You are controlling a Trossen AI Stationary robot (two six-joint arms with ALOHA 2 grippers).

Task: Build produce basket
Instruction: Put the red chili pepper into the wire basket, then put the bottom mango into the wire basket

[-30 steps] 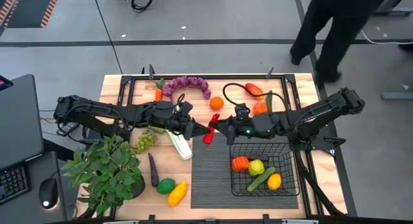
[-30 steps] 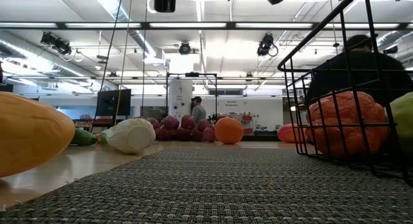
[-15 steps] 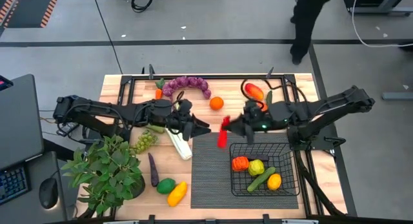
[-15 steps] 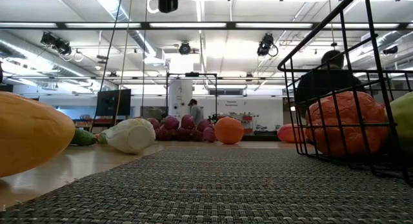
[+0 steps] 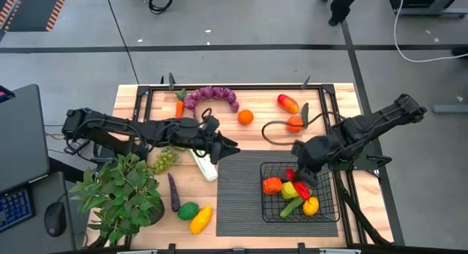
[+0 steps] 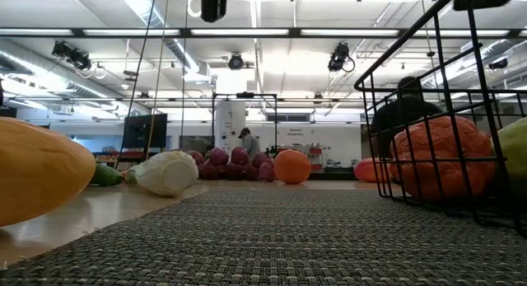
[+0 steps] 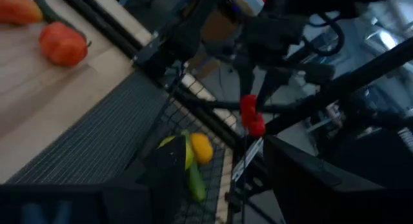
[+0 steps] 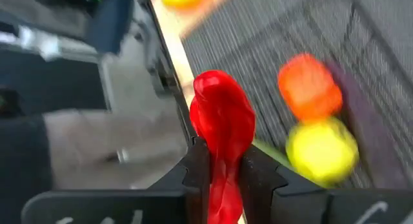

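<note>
The black wire basket (image 5: 322, 182) stands on the dark ribbed mat (image 5: 241, 192) and holds an orange pepper (image 5: 272, 185), a yellow-green fruit (image 5: 290, 189), a cucumber (image 5: 292, 206) and a yellow fruit (image 5: 311, 205). My right gripper (image 5: 295, 173) hangs over the basket, shut on a red pepper (image 5: 300, 187). My left gripper (image 5: 224, 146) hovers open over the mat's far left corner, beside the leek (image 5: 205, 165). More produce lies on the wooden table: purple grapes (image 5: 212, 97), carrot (image 5: 179, 106), orange (image 5: 245, 116), tomato (image 5: 295, 123). My right gripper (image 8: 224, 175) pinches the red pepper between its two fingers (image 8: 197, 173), near one end (image 8: 223, 161). The rest of the pepper (image 8: 222, 117) sticks out past the fingertips. The pepper is lifted clear of the table, above the fruit in the basket.
A potted plant (image 5: 121, 195) stands at the table's near left corner. Next to it lie green grapes (image 5: 164, 160), an eggplant (image 5: 174, 192), a green fruit (image 5: 188, 209) and a yellow pepper (image 5: 200, 219). A red-orange pepper (image 5: 288, 102) lies near the far edge. A person walks beyond the table.
The red pepper was between both grippers above the mat's far left corner. My left gripper let go and stayed there. My right gripper carried the pepper toward the table's right and near edge and now holds it over the basket.
</note>
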